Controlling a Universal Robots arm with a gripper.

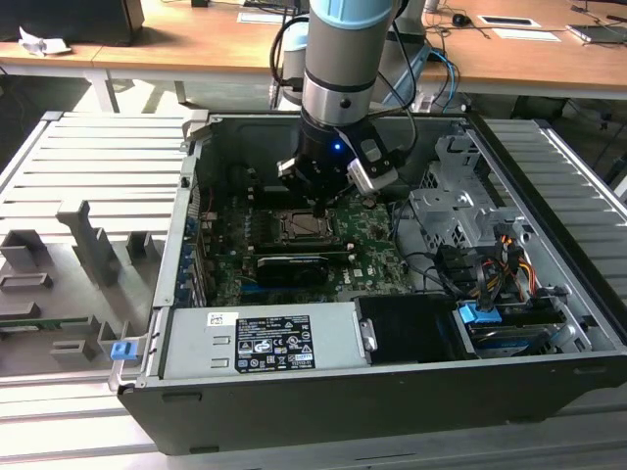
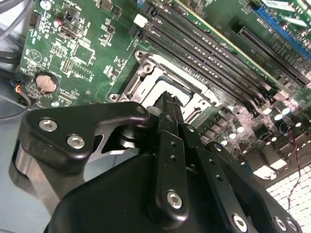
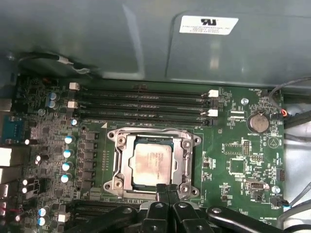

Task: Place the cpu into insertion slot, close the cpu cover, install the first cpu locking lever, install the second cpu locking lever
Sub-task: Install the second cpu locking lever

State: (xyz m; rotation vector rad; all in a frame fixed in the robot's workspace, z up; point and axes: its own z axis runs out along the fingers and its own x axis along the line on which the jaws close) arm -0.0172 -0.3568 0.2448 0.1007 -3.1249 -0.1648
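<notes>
1. First wrist view: looking straight down on the green motherboard (image 3: 233,160), with the small silvery-grey square cpu (image 3: 152,163) already sitting flat in the square black insertion slot (image 3: 127,180).
2. Thin silver metal cpu cover frame (image 3: 182,162) lying down around the chip, square opening showing the chip top, so the cover part looks done, judging by how flat it sits.
3. Black two-finger gripper (image 3: 167,190) hovering right at the near edge of the socket, fingers pressed together, holding nothing.
4. Exterior view: grey arm reaching down into the open black computer case (image 1: 549,367), gripper (image 1: 319,208) just above the socket.
5. Probably working a locking lever now, though no lever clearly made out at the fingertips.
6. For doing it well: pushing with the closed tips low and slow, staying off the long black memory slots (image 3: 141,102) nearby.
</notes>
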